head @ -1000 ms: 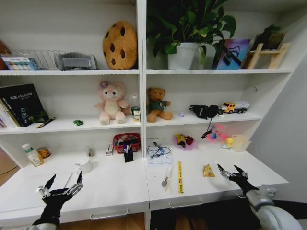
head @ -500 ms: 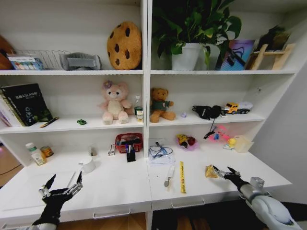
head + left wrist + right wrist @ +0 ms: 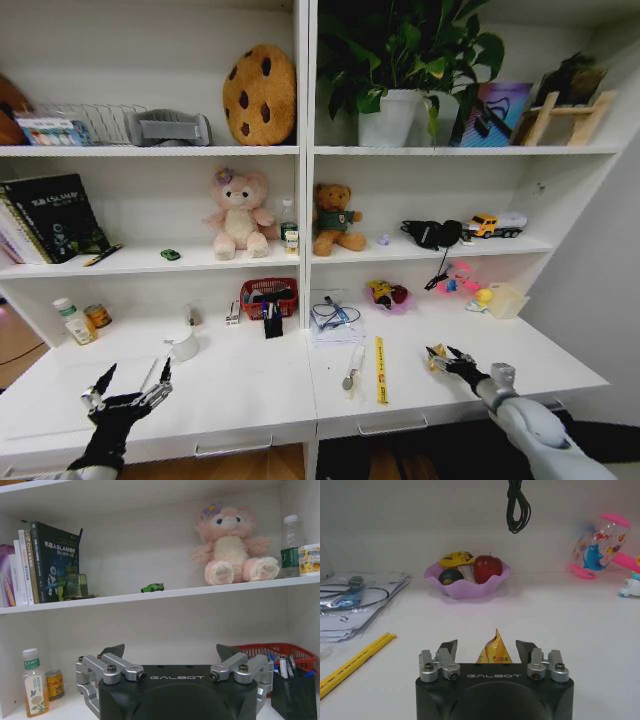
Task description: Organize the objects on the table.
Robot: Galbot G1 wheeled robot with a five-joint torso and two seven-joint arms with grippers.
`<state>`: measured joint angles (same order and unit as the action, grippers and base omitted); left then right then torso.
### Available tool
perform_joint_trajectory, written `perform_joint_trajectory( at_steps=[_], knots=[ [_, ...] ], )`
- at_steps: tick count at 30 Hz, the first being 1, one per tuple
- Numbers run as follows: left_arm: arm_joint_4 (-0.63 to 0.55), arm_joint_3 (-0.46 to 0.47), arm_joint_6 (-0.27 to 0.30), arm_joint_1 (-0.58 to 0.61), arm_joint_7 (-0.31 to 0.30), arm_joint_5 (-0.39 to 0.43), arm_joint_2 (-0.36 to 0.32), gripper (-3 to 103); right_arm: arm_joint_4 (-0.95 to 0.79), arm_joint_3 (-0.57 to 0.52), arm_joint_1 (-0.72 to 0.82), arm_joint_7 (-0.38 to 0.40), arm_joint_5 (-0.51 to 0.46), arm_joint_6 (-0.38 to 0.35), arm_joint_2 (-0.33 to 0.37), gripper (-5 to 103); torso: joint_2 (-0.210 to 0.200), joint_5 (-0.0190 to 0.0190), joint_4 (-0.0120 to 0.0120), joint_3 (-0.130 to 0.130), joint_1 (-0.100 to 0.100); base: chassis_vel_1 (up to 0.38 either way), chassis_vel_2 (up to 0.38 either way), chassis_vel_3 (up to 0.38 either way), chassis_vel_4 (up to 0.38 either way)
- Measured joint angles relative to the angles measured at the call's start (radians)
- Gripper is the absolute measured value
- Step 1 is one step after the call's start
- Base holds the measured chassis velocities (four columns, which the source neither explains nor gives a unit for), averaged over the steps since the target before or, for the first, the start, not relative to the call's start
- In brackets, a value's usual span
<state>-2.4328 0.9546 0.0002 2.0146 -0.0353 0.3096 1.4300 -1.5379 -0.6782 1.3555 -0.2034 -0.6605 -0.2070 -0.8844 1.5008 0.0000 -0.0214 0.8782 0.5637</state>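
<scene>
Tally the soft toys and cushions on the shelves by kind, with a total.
Plush toys: 2, the pink plush and the brown bear.
Cookie cushions: 1, the cookie cushion.
Total: 3.

The left end effector (image 3: 170, 656) has its fingers spread wide. On the shelf (image 3: 150, 596) behind stand a green toy car (image 3: 152, 587) and a pink plush (image 3: 233, 551).

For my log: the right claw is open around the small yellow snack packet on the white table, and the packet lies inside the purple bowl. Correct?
Not quite. The right wrist view shows the small yellow snack packet between the open fingers of the right claw on the white table, apart from the purple bowl.
</scene>
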Motion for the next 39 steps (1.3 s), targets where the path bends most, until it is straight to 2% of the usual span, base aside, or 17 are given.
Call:
perform_joint_trajectory(
  at_steps=[1,3,4,6,9,11,12,15,16,18,26,30,33,35,36,38,39],
  knots=[
    [0.0,0.0,0.0,0.0,0.0,0.0,0.0,100,0.0,0.0,0.0,0.0,0.0,0.0,0.0,66,0.0,0.0,0.0,0.0,0.0,0.0,0.0,0.0,0.0],
    [0.0,0.0,0.0,0.0,0.0,0.0,0.0,100,0.004,-0.001,0.004,-0.002,-0.004,0.0,0.002,55,0.0,0.0,-0.0002,0.0,0.0,0.0,0.0,0.0,0.0],
    [0.0,0.0,0.0,0.0,0.0,0.0,0.0,100,0.004,-0.001,0.004,-0.002,-0.004,0.0,0.002,55,0.0,0.0,-0.0002,0.0,0.0,0.0,0.0,0.0,0.0],
    [0.0,0.0,0.0,0.0,0.0,0.0,0.0,100,0.005,-0.002,0.009,-0.002,-0.003,0.002,0.002,44,0.0,-0.0001,-0.0001,0.0,0.0,0.0,0.0,0.0,0.0],
    [0.0,0.0,0.0,0.0,0.0,0.0,0.0,100,0.0,-0.002,0.014,-0.002,0.0,0.006,-0.003,38,0.0,0.0,-0.0001,0.0,0.0,0.0,0.0,0.0,0.0],
    [0.0,0.0,0.0,0.0,0.0,0.0,0.0,100,-0.001,-0.003,0.016,0.0,0.007,0.013,-0.007,28,0.0,0.0,0.0,0.0,0.0,0.0,0.0,0.0,0.0],
    [0.0,0.0,0.0,0.0,0.0,0.0,0.0,100,-0.001,-0.003,0.016,0.0,0.007,0.013,-0.007,28,0.0,0.0,0.0,0.0,0.0,0.0,0.0,0.0,0.0],
    [0.0,0.0,0.0,0.0,0.0,0.0,0.0,100,-0.002,-0.003,0.018,0.016,0.012,0.018,-0.012,12,0.0,0.0,0.0,0.0,0.0,0.0,0.0,0.0,0.0],
    [0.0,0.0,0.0,0.0,0.0,0.0,0.0,100,-0.002,-0.003,0.018,0.016,0.012,0.018,-0.012,12,0.0,0.0,0.0,0.0,0.0,0.0,0.0,0.0,0.0],
    [0.0,0.0,0.0,0.0,0.0,0.0,0.0,100,-0.005,-0.005,0.018,0.022,0.011,0.02,-0.011,3,0.0,0.0,0.0,0.0,0.0,0.0,0.0,0.0,0.0],
    [0.0,0.0,0.0,0.0,0.0,0.0,0.0,100,-0.028,-0.014,-0.042,0.038,-0.039,0.015,0.027,0,0.0,0.0,-0.0002,0.0,0.0,0.0,0.0,0.0,0.0],
    [0.0,0.0,0.0,0.0,0.0,0.0,0.0,100,0.022,0.04,-0.163,0.048,-0.07,0.01,0.049,0,0.0,0.0,-0.0001,0.0,0.0,0.0,0.0,0.0,0.0],
    [0.0,0.0,0.0,0.0,0.0,0.0,0.0,100,0.126,0.166,-0.353,0.057,-0.113,0.021,0.072,0,0.0,-0.0002,0.0004,0.0,0.0,0.0,0.0,0.0,0.0],
    [0.0,0.0,0.0,0.0,0.0,0.0,0.0,100,0.154,0.203,-0.397,0.059,-0.121,0.023,0.073,0,0.0,-0.0005,0.0004,0.0,0.0,0.0,0.0,0.0,0.0],
    [0.0,0.0,0.0,0.0,0.0,0.0,0.0,100,0.191,0.253,-0.456,0.06,-0.128,0.024,0.067,0,0.0,-0.0001,-0.0005,0.0,0.0,0.0,0.0,0.0,0.0],
    [0.0,0.0,0.0,0.0,0.0,0.0,0.0,100,0.224,0.296,-0.511,0.063,-0.131,0.029,0.058,0,0.0,0.0008,-0.0008,0.0,0.0,0.0,0.0,0.0,0.0],
    [0.0,0.0,0.0,0.0,0.0,0.0,0.0,100,0.278,0.354,-0.588,0.069,-0.126,0.043,0.04,0,0.0,-0.0004,0.0001,0.0,0.0,0.0,0.0,0.0,0.0]
  ],
)
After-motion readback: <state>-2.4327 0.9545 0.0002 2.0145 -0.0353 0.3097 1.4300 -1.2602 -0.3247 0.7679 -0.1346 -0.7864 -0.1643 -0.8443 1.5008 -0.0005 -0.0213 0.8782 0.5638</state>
